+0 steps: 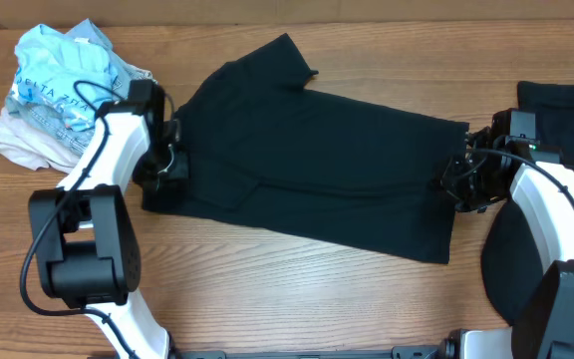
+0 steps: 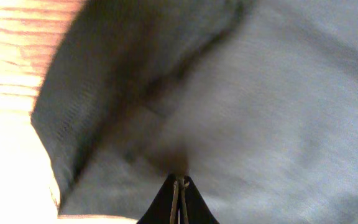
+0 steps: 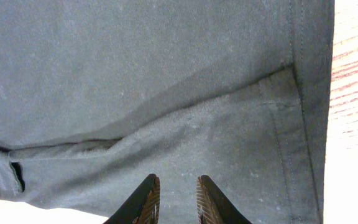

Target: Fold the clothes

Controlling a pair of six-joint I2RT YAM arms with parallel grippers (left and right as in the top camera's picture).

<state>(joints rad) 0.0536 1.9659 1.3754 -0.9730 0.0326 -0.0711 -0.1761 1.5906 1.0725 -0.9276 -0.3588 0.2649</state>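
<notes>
A black T-shirt (image 1: pixel 327 160) lies spread across the middle of the wooden table (image 1: pixel 267 289), with one sleeve pointing to the far side. My left gripper (image 1: pixel 175 158) is at the shirt's left edge. In the left wrist view its jaws (image 2: pixel 179 182) are pressed together on the dark fabric (image 2: pixel 278 93), which bunches at their tip. At the shirt's right edge is my right gripper (image 1: pixel 456 179). Its fingers (image 3: pixel 178 186) stand a little apart above the hemmed cloth (image 3: pixel 135 74), with nothing pinched between them.
A heap of pale blue and white clothes (image 1: pixel 58 95) sits at the far left. More black clothes (image 1: pixel 566 120) lie at the right edge beneath the right arm. Bare wood shows along the near side.
</notes>
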